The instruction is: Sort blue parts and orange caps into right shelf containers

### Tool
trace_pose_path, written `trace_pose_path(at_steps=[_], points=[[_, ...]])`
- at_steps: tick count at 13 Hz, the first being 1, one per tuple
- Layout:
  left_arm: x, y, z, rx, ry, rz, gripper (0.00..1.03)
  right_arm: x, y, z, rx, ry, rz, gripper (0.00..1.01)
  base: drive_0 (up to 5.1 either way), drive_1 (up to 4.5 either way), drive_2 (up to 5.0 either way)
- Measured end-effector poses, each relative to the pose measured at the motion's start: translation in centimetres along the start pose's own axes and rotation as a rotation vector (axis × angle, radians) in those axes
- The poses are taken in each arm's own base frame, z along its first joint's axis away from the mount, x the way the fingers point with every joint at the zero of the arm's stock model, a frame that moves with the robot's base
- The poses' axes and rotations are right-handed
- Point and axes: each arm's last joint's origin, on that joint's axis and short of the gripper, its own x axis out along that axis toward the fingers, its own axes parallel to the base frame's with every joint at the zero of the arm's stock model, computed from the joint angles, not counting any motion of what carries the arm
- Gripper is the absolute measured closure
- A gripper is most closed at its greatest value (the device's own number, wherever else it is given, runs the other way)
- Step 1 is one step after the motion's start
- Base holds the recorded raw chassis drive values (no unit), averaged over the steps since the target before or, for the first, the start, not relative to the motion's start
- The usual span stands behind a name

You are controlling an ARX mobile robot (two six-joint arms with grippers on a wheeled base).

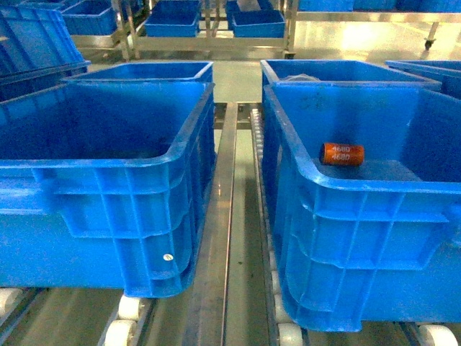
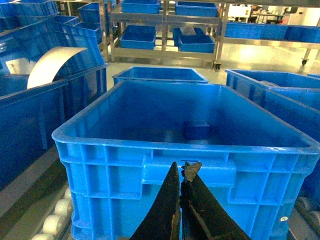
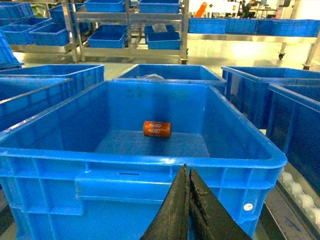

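Hovering before their crates, the left hand (image 2: pixel 183 172) and right hand (image 3: pixel 189 175) are both closed, holding nothing.

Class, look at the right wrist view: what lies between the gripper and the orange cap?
In that view, the near wall and rim of the blue crate stand between the right gripper and the orange cap; beyond the wall, only bare crate floor.

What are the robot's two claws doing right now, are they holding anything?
Left claw: closed, holding nothing that shows, in front of a blue crate.
Right claw: closed, empty, in front of the crate with the orange cap.
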Motion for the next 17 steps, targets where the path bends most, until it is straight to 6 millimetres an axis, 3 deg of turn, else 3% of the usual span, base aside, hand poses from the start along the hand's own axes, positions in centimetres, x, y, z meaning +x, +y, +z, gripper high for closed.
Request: trace_pose_path(at_steps=[3, 7, 8, 9, 11, 12, 14, 17], points=[[-0.7, 0.0, -0.4, 0.001, 0.038, 0.003, 1.01, -1.2, 0.0, -0.3, 0.0, 0.007, 0.001, 1.0, 0.0, 0.0, 0.0], [-1.3, 0.0, -0.4, 0.003, 0.018, 0.001, 1.01, -1.2, 0.0, -0.3, 0.0, 0.011, 0.0, 1.0, 0.0, 0.0, 0.0], [-1.3, 0.0, -0.4, 0.003, 0.018, 0.001, 0.97, -1.2, 0.0, -0.3, -0.001, 0.01, 0.0, 0.94, 0.0, 0.0, 0.0], [-1.3, 0.0, -0.4, 0.003, 0.018, 0.001, 0.79, -1.2, 0.0, -0.3, -0.001, 0.01, 0.0, 0.76, 0.0, 0.0, 0.0], [-1.3, 0.0, -0.4, 0.003, 0.018, 0.001, 0.54, -1.2, 0.0, -0.3, -0.001, 0.01, 0.0, 0.5, 0.0, 0.0, 0.0], [-1.3, 0.0, -0.4, 0.003, 0.018, 0.001, 0.34, -1.2, 0.0, -0.3, -0.001, 0.01, 0.0, 0.3, 0.0, 0.0, 0.0], [-1.3, 0.0, -0.4, 0.003, 0.018, 0.001, 0.06, -1.2, 0.0, -0.3, -0.001, 0.011, 0.0, 0.02, 0.0, 0.0, 0.0], [-1.3, 0.0, -0.4, 0.006, 0.018, 0.001, 0.05, -1.2, 0.0, -0.3, -0.001, 0.01, 0.0, 0.03, 0.0, 0.0, 0.0]])
